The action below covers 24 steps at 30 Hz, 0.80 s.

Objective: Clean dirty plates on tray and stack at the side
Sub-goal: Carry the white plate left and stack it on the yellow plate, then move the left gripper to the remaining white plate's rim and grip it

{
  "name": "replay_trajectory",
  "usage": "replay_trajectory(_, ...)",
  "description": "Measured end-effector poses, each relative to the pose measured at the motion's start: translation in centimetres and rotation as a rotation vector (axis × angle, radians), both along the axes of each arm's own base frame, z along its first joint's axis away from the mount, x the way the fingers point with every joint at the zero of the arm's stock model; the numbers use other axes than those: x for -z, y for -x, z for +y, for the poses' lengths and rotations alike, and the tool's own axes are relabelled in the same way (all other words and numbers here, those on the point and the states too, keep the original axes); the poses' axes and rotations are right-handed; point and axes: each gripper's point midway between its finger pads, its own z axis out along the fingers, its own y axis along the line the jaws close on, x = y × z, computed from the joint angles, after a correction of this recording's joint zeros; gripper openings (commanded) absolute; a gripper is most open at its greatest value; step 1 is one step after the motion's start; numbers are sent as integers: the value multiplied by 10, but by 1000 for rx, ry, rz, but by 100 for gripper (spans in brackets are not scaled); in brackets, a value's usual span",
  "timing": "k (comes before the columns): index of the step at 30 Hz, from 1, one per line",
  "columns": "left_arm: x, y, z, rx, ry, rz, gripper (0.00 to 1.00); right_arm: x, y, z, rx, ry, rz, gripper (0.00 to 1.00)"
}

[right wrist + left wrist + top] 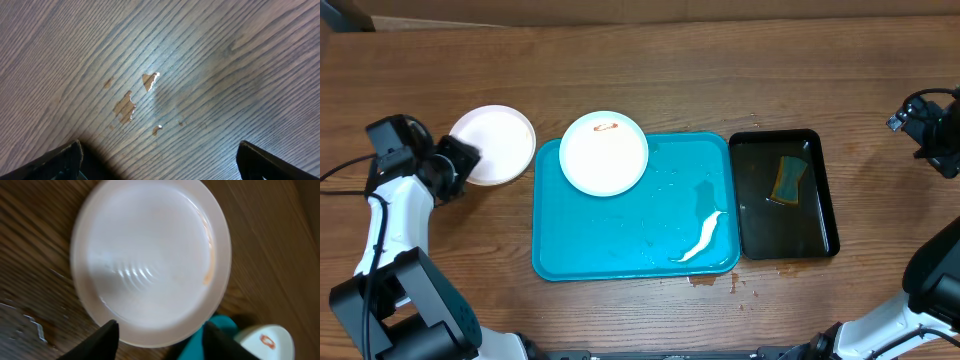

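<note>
Nearest the robot, small brown wet spots [705, 280] lie on the table [620, 70] just off the near rim of the turquoise tray [620, 262]. A curved white streak [703, 237] lies in the tray's near right part; what it is cannot be made out.

Farther back, a smeared white plate [604, 160] sits on the tray's far left corner and overhangs the rim. It has a small orange-brown smear [607, 126] near its far edge.

Just beside the tray on the left, a second white plate [493, 145] rests on the table. Whether another plate lies under it cannot be told. The left fingers [105, 342] stand parted at this plate's rim, clamping nothing; the wrist view is blurred and cuts off the fingers at the bottom edge.

To the right of the tray, a black tray [830, 200] holds dark liquid and a yellow-green sponge [788, 178].

At the far right, the right fingers [65, 160] are spread wide and empty over wood with a few brown drops. In the overhead view that arm is cut off by the frame edge.
</note>
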Motion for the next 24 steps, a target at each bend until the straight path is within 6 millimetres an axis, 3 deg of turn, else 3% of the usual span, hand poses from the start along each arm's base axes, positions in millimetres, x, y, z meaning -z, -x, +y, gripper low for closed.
replay_trajectory(5, -13, -1, -48, 156, 61, 38, 69, 0, 0, 0, 0, 0, 0, 100)
replay_trajectory(9, -27, 1, -94, 283, 43, 100, 63, 0, 0, 0, 0, 0, 0, 100)
replay_trajectory(16, -20, 17, -171, 493, -87, 192, 55, 0, 0, 0, 0, 0, 0, 100)
replay_trajectory(19, -16, 22, -190, 522, -147, 216, 52, 0, 0, 0, 0, 0, 0, 100)
replay_trajectory(24, -7, 26, -195, 471, -215, 252, 39, 0, 0, 0, 0, 0, 0, 100)
